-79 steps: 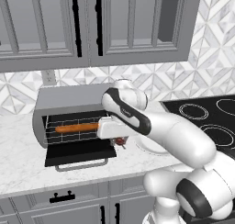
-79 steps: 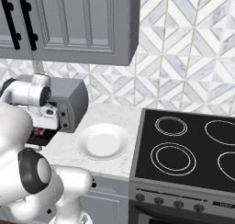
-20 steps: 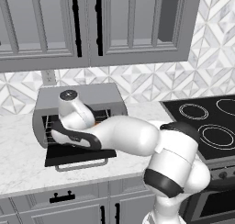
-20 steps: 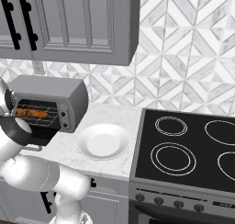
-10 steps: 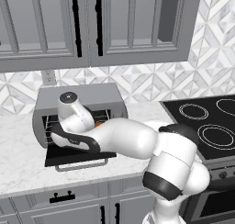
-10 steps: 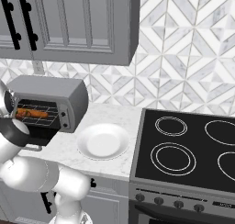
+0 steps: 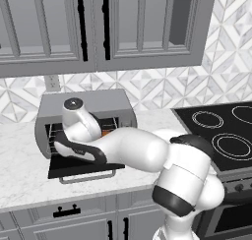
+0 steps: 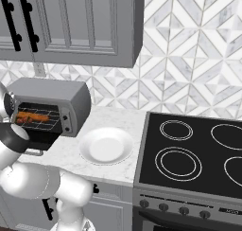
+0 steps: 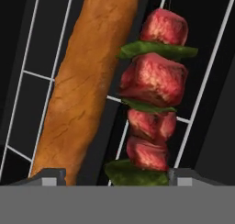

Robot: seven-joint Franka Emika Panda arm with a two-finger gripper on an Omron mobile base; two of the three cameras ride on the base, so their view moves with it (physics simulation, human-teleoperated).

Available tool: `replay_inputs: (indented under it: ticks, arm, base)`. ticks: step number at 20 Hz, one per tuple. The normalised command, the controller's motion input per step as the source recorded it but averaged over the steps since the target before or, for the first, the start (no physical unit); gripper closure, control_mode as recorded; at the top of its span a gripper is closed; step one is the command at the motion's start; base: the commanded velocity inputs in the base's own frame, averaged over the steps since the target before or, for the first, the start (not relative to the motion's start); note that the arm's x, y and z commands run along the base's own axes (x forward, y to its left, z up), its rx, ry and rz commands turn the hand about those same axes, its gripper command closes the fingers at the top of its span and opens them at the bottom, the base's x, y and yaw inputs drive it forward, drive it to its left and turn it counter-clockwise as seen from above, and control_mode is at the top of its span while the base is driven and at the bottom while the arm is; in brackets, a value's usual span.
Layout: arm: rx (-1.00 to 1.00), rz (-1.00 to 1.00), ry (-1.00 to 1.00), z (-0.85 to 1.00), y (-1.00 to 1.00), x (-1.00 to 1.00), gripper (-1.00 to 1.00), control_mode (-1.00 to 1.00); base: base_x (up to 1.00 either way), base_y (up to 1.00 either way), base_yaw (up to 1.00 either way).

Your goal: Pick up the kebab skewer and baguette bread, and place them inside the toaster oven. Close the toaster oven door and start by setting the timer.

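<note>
You get even, soft light in both base views, no glare; the toaster oven (image 8: pixel 47 109) cavity stays dark. In your hand view the bread (image 9: pixel 85 81) and skewer (image 9: pixel 153 99) look bright but slightly soft, edges blurred

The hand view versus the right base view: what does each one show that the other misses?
Hand view alone: the skewer's meat chunks and green pieces in clear detail, and the gripper's open tips. Right base view alone: the oven's grey body and control panel, the white plate, the stovetop and the cabinets. Both: the bread and, beside it, the skewer on the wire rack.
</note>
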Motion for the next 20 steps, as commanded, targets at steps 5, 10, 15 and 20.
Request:
replay_inputs:
  ticks: [5,10,15,20]
  arm:
    - [0.0,0.0,0.0,0.0,-0.07,0.0,-1.0,-1.0]
    - [0.0,0.0,0.0,0.0,-0.07,-0.01,-1.0,-1.0]
    - [0.0,0.0,0.0,0.13,0.0,-0.19,-1.0,-1.0]
    - [0.0,0.0,0.0,0.28,0.0,-0.3,-1.0,-1.0]
  base:
    - [0.0,0.0,0.0]
    - [0.0,0.0,0.0]
    - [0.0,0.0,0.0]
    - [0.0,0.0,0.0]
